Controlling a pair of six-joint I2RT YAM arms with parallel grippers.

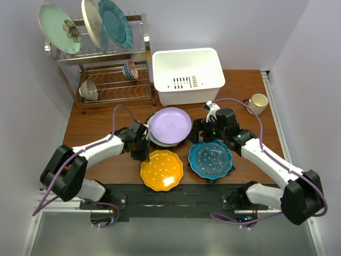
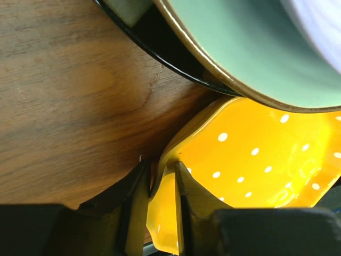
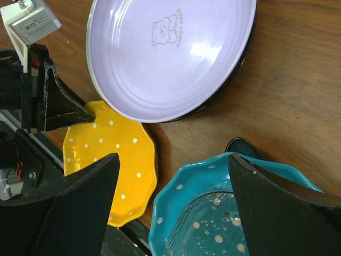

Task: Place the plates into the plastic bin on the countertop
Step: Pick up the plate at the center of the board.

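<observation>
The reddish-brown wood-grain countertop [image 1: 96, 128] carries every item. At its far edge, right of centre, stands the white plastic bin [image 1: 176, 97], its slotted wall facing the arms. To the left of the bin is a two-tier chrome wire rack [image 1: 114, 80]. Its upper tier holds, on edge, a mint plate with a flower [image 1: 58, 29], a cream plate [image 1: 91, 24] and a teal plate [image 1: 114, 22]; two small patterned bowls [image 1: 89, 89] rest on the lower tier. At least four plates lie flat between the bin and the arm bases, all outside the bin. The lilac plate [image 1: 170, 125] lies just before the bin, on top of a green plate [image 2: 240, 53]. The blue scalloped plate [image 1: 210, 159] lies to the near right and the orange dotted plate [image 1: 161, 170] nearest the bases. The left gripper [image 2: 162, 170] is narrowed on the left rim of the orange plate, with one finger above the rim and one outside it. The right gripper [image 3: 173, 157] hangs above the blue plate's far edge, with its jaws spread wide and nothing between them. A cream mug [image 1: 258, 102] stands at the far right.
</observation>
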